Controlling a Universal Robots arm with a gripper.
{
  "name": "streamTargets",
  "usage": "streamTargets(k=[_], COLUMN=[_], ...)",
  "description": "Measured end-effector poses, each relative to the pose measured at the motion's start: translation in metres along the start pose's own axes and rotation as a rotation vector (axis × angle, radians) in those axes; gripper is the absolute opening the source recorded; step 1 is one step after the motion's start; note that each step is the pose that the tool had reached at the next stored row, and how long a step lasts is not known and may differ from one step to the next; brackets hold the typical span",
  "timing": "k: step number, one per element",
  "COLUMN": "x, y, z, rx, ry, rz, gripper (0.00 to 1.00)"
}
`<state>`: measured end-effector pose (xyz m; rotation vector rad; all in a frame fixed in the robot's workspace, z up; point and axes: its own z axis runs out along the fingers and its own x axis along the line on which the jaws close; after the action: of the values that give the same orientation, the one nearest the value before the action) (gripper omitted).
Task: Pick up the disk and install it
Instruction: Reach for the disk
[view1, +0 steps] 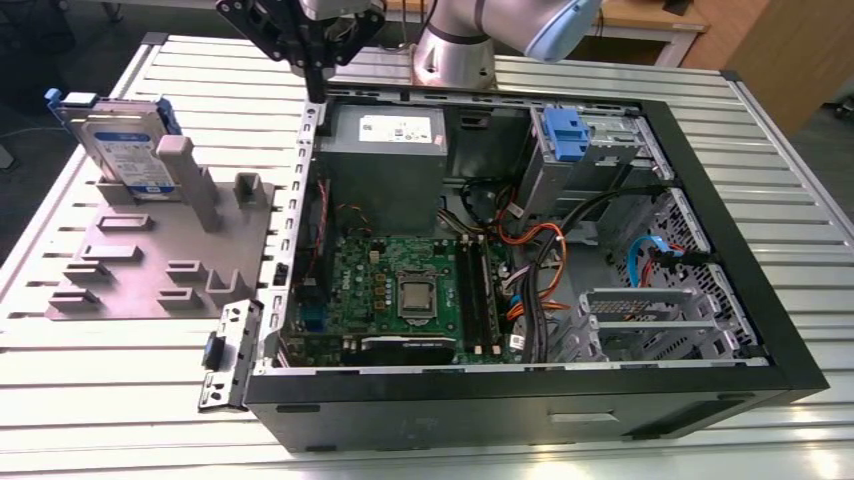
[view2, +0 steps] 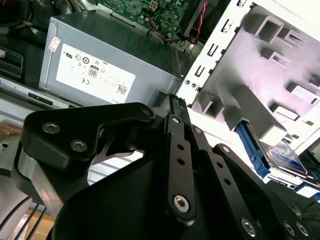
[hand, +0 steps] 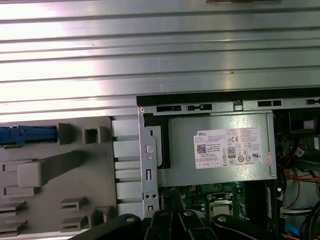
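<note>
The silver-grey rectangular disk (view1: 120, 140), framed by its blue plastic bracket, stands on edge in a slot of the grey moulded fixture (view1: 134, 270). The fixture sits beside the open black computer case (view1: 747, 240) on the ribbed metal worktop (view1: 120, 400). Standing upright probably leaves the disk's flat faces free for grasping. The black gripper (view1: 316, 88) hangs above the case's edge nearest the fixture, its fingers pressed together and empty.

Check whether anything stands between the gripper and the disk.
Nothing visible does. The gripper hangs over the edge of the case; the disk stands upright in the grey fixture, with open air between them.
</note>
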<state>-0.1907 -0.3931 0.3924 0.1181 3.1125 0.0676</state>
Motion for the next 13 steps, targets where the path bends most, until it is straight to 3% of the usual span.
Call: streamTargets(k=[13], x=[0.0091], y=[0.0019], z=[0.0010], rx=[-0.0001], ry=[-0.0001], rz=[0.000], gripper=[0.11])
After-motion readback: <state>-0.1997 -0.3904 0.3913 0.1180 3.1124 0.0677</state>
